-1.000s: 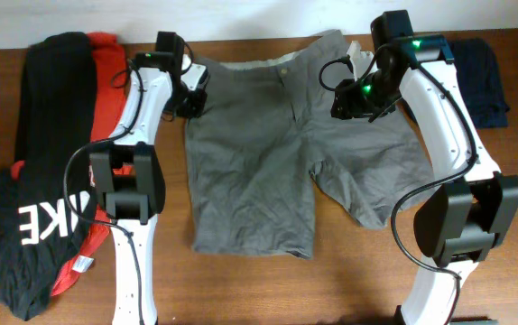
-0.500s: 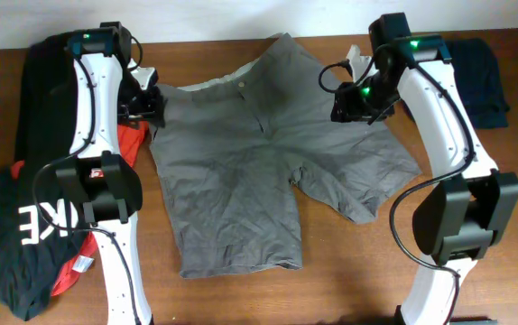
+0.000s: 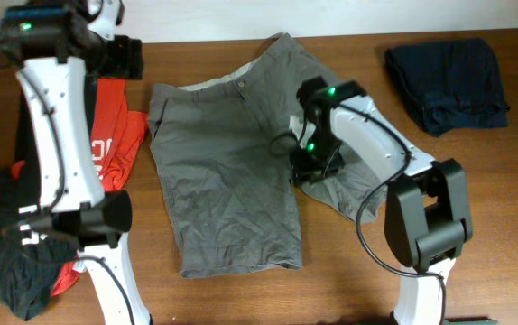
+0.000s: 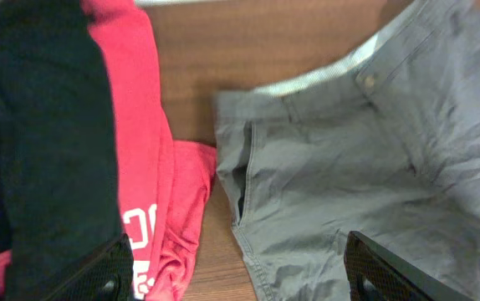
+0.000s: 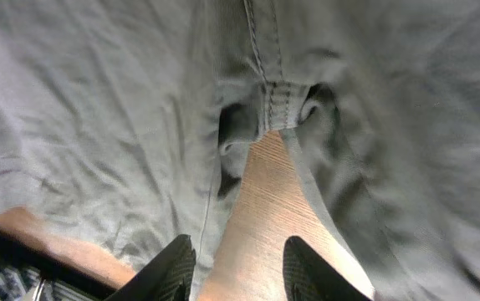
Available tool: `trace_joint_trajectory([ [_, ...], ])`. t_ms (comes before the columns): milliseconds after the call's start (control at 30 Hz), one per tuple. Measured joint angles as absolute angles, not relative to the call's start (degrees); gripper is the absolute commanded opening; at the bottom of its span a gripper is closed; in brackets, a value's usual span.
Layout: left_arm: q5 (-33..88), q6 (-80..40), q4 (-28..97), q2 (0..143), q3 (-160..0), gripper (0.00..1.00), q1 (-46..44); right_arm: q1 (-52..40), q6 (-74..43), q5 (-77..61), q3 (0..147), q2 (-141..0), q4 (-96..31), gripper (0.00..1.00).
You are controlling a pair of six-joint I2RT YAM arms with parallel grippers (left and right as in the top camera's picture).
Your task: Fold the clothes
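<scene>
Shorts (image 3: pixel 223 171) lie spread flat and wrinkled on the table (image 3: pixel 331 280), with the waistband toward the far edge and the two legs pointing to the near edge. Their long axis runs far to near, leaning a little: the waistband slants, its end on the right arm's side lying nearer the far edge. One leg lies full length in view; the other is partly covered by the right arm.

The right gripper (image 5: pixel 240 272) sits low over the crotch. Its fingers (image 5: pixel 173 263) are parted by a moderate gap and hold nothing. Bare wood shows between them, the crotch seam (image 5: pixel 273 104) lies just ahead of the tips, and grey cloth spreads to both sides.

The left gripper (image 4: pixel 236 280) hangs by the far corner on its own side, its fingers (image 4: pixel 390 272) spread wide and empty. Ahead of the gap between them lies the waistband corner of the shorts. Ahead of the other finger lies the red shirt (image 4: pixel 140 150) and, past it, the black garment (image 4: pixel 39 142). A navy garment (image 3: pixel 448 77) lies well apart from both pairs of fingers.
</scene>
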State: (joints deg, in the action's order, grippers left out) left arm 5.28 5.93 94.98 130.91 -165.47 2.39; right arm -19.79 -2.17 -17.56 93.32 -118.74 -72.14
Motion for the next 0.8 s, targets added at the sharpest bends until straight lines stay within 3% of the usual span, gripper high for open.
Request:
trace_joint_trajectory([
  [200,5.1,5.9,94.9,130.4,-165.2,0.8,2.4,-17.4,-5.6,-14.8,81.4,-119.3,-59.7,0.39],
  [400,5.1,5.9,94.4,130.5,-165.2,0.8,2.4,-14.1,-6.3,-10.1,79.6,-117.7,-50.7,0.39],
  [567,5.1,5.9,93.6,130.5,-165.2,0.8,2.4,-10.5,-4.3,-3.0,78.5,-118.2,-31.5,0.39],
  [800,5.1,5.9,93.6,130.6,-165.2,0.8,2.3,-7.0,2.2,-0.9,78.4,-122.0,-15.2,0.4],
])
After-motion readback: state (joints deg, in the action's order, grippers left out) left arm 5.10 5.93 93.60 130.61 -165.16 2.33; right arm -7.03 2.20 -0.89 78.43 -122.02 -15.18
